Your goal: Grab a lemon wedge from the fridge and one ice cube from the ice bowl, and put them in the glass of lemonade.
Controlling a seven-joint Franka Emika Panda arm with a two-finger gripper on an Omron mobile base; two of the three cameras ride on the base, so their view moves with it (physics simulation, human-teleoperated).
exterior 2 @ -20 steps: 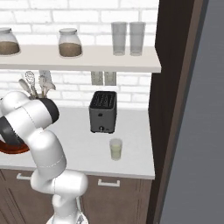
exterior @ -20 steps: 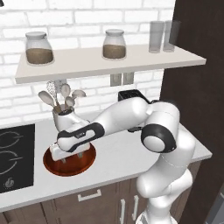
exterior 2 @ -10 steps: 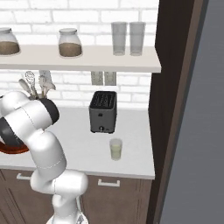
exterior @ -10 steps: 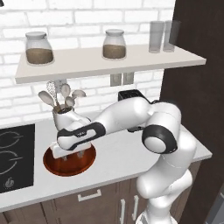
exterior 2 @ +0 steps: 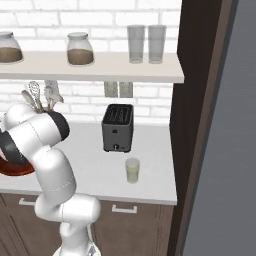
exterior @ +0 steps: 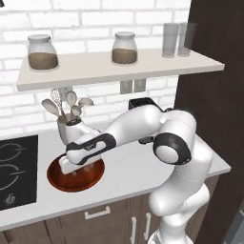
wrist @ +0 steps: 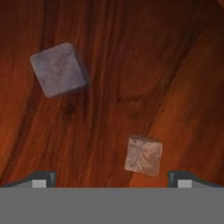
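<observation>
The bowl [exterior: 76,181] is reddish-brown wood with dark streaked grain. Inside it lie a grey ice cube [wrist: 58,69] and a paler, brownish-tinted ice cube [wrist: 143,155]. Beside the black toaster [exterior 2: 118,128], the glass [exterior 2: 132,171] holds pale yellow-green liquid on the light grey tabletop [exterior 2: 95,170].

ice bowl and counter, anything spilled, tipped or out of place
Nothing stands out. Two ice cubes lie loose inside the ice bowl, the open tool poised above them. The glass of lemonade stands upright before the toaster, no spill visible.
</observation>
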